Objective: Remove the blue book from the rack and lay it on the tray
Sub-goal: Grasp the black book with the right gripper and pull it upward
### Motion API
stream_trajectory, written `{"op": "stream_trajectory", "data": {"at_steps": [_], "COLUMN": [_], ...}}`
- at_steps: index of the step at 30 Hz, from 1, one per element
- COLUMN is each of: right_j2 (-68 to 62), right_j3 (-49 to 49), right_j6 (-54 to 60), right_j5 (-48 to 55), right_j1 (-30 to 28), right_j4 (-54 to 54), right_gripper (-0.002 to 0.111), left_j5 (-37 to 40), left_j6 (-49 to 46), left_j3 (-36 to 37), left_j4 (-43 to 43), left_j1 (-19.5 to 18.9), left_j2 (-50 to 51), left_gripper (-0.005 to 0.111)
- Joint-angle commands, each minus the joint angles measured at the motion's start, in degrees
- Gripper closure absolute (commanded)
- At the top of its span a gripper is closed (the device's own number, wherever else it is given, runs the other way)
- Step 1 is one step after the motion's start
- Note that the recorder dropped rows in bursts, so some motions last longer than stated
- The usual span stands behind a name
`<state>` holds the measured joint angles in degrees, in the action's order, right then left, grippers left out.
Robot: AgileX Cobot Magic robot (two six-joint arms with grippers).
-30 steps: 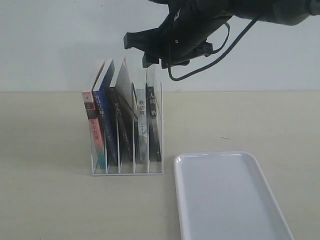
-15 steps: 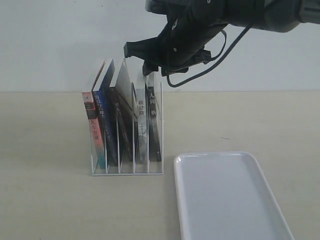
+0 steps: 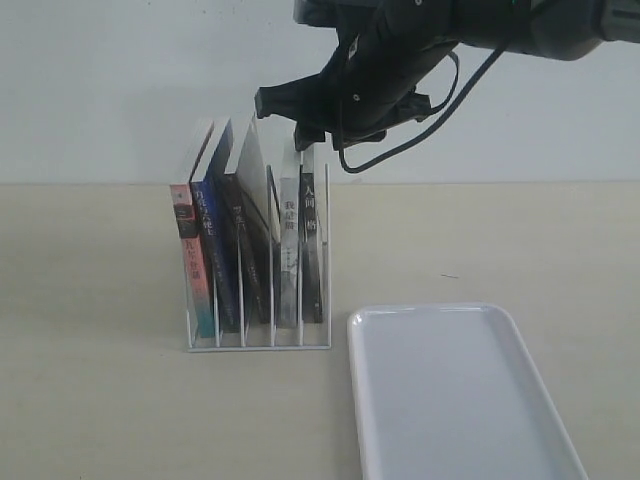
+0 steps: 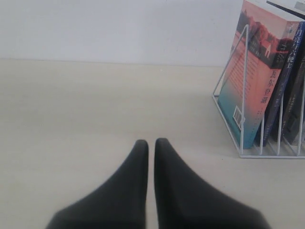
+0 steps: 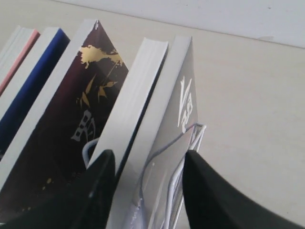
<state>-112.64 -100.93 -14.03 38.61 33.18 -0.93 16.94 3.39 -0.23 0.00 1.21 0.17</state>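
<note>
Still, the blue book (image 3: pixel 212 262) stood in the rack (image 3: pixel 260 347), second from its 9 o'clock end. My right gripper (image 5: pixel 148 162), half open and empty, had dropped astride the 3 o'clock books, nudging the rack toward the tray (image 3: pixel 450 400); wrong slot, I judged.

White Chinese titles on the spines in the white wire rack (image 3: pixel 260 346), gold brush characters on the dark maroon book cover (image 5: pixel 71 109), barcode label (image 4: pixel 238 115) on the pink-and-teal paperback (image 4: pixel 248 71): some titles legible.
</note>
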Motion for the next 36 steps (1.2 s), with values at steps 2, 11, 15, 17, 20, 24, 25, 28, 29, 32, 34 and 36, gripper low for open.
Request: {"op": "stream_trajectory", "data": {"at_steps": [2,11,15,17,20,24,25,28,29,32,34,36], "right_j2": [-0.08,0.02,0.25,1.29,2.77,2.23,2.09,1.96,1.96,1.75,1.04,0.03], "right_j3": [0.24,0.24,0.24,0.24,0.24,0.24,0.24,0.24,0.24,0.24,0.24,0.24], "right_j6": [0.06,-0.37,-0.68,-0.90,-1.29,-2.10,-2.08,-3.08,-3.34,-3.32,-3.46,-3.46], "right_j5": [2.40,2.91,2.34,1.40,1.29,1.20,1.20,0.36,0.36,0.70,1.51,2.33], "right_j1": [-0.02,-0.02,-0.02,-0.02,-0.02,-0.02,-0.02,-0.02,-0.02,-0.02,-0.02,-0.02], "right_j4": [2.29,3.02,3.02,3.02,3.02,3.02,3.02,3.02,3.02,3.02,2.91,2.91], "right_gripper": [0.065,0.065,0.065,0.065,0.065,0.065,0.065,0.065,0.065,0.065,0.065,0.065], "left_j5": [0.05,0.05,0.05,0.05,0.05,0.05,0.05,0.05,0.05,0.05,0.05,0.05], "left_j6": [-0.13,-0.13,-0.13,-0.13,-0.13,-0.13,-0.13,-0.13,-0.13,-0.13,-0.13,-0.13], "left_j3": [0.23,0.23,0.23,0.23,0.23,0.23,0.23,0.23,0.23,0.23,0.23,0.23], "left_j4": [-0.63,-0.63,-0.63,-0.63,-0.63,-0.63,-0.63,-0.63,-0.63,-0.63,-0.63,-0.63], "left_j1": [-0.04,-0.04,-0.04,-0.04,-0.04,-0.04,-0.04,-0.04,-0.04,-0.04,-0.04,-0.04], "left_j2": [-0.17,-0.17,-0.17,-0.17,-0.17,-0.17,-0.17,-0.17,-0.17,-0.17,-0.17,-0.17], "left_gripper": [0.103,0.103,0.103,0.103,0.103,0.103,0.103,0.103,0.103,0.103,0.103,0.103]}}
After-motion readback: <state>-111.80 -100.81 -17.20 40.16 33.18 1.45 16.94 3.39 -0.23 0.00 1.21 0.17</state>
